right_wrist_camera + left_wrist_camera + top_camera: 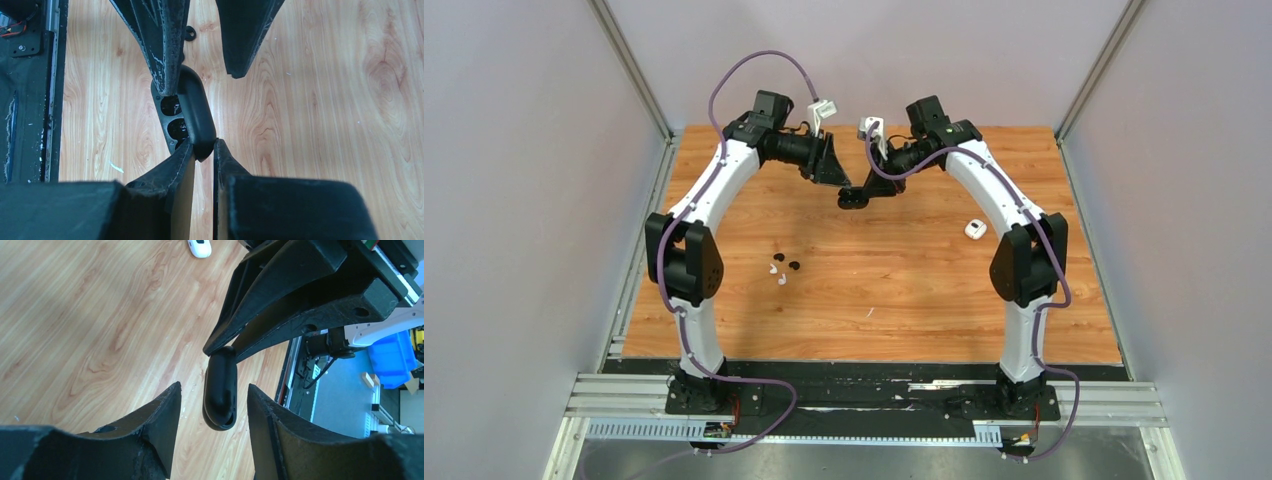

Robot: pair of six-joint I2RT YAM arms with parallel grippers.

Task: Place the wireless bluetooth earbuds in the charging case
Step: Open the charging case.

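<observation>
The black charging case (196,107) hangs above the table with its lid ajar, two dark sockets showing in its base. My right gripper (204,145) is shut on its near end. My left gripper (214,386) is open, its fingers (167,55) standing on either side of the case (221,395) with a gap on each side. In the top view both grippers meet at the back middle, left gripper (832,170) and right gripper (856,195). The earbuds lie loose on the table at centre left: two black earbuds (788,261) and two white earbuds (777,275).
A small white case (975,229) lies on the wooden table (904,300) at the right, also seen in the left wrist view as the white case (200,247). Grey walls enclose the table on three sides. A black rail (864,385) runs along the near edge.
</observation>
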